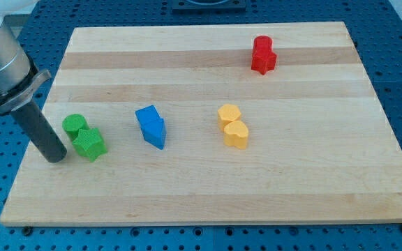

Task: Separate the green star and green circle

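You're seeing my tip [56, 156] sitting just left of green star [89, 144], not touching; green circle [74, 125] touching star's upper left. Rod bare, clamping nothing.

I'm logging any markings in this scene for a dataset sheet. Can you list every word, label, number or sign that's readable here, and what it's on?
None: no readable text shows in this view.
The wooden board shows only plain wood grain.
The green circle, green star, blue blocks, yellow blocks and red blocks carry no markings.
My tip, just left of the green pair, and the rod above it are unmarked.
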### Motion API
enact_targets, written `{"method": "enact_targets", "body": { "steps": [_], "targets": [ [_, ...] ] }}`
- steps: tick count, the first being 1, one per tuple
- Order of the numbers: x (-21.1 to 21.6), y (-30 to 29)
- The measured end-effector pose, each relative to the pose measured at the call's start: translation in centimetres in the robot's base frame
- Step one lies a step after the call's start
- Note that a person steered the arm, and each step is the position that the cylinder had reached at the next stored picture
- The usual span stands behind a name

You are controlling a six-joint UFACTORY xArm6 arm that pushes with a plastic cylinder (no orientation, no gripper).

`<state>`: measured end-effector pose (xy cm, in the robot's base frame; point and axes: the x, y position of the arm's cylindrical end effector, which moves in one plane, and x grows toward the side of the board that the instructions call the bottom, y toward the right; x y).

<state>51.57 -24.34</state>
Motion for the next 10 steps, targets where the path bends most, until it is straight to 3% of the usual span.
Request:
{"method": "enact_targets", "body": {
  "steps": [3,8,9,10],
  "targets": [
    [-7.5,12.7],
    [-7.1,9.3],
    [-13.7,9.4],
    [-18.3,14.9]
  ]
}}
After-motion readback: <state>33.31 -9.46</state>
